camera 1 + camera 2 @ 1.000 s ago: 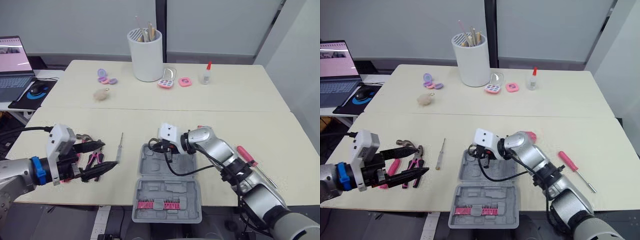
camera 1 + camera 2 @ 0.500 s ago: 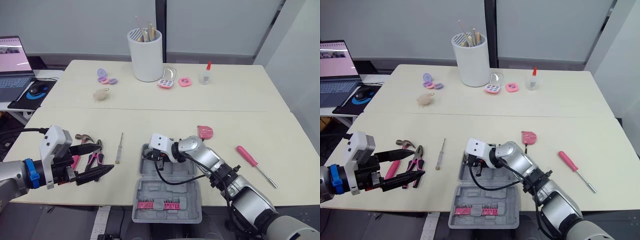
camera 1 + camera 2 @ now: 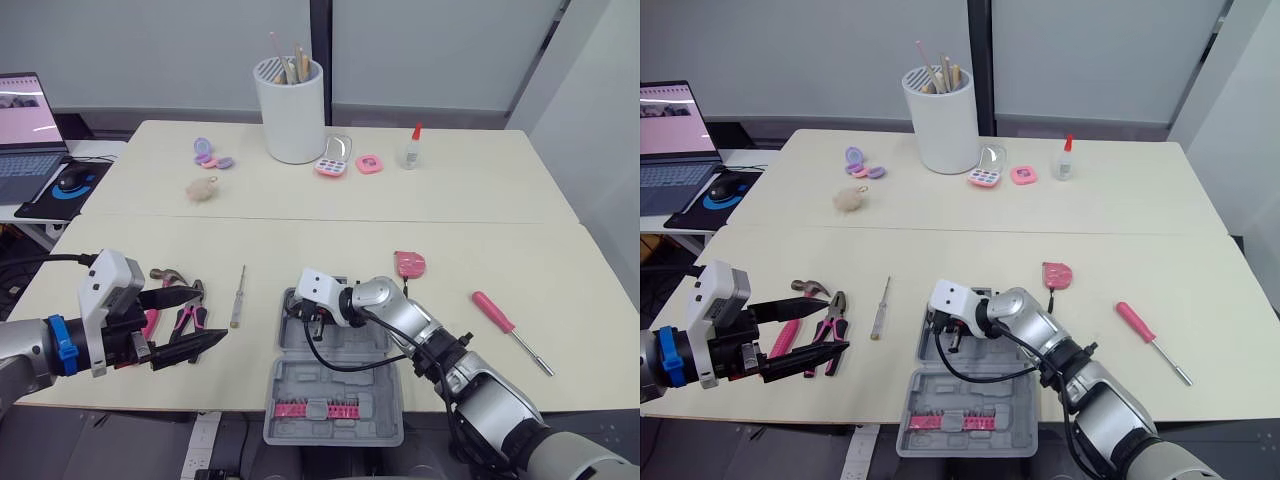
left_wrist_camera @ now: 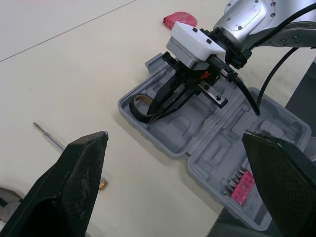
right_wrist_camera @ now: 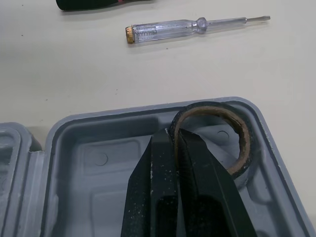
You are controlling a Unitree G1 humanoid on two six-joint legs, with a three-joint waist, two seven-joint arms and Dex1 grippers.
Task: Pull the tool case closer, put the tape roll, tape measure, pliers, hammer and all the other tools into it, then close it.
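Over the last second your right tool (image 5: 173, 134) has come down, shifting slightly left, into the tool case's far left corner, uncovering the tape measure (image 3: 409, 264) on the surface beyond. Its fingers are clamped on the wall of the tape roll (image 5: 210, 106), which sits in that corner. Your left tool (image 3: 213, 312), fingers apart, hangs over the pliers (image 3: 833, 318) and hammer (image 3: 808, 290), much where it was.
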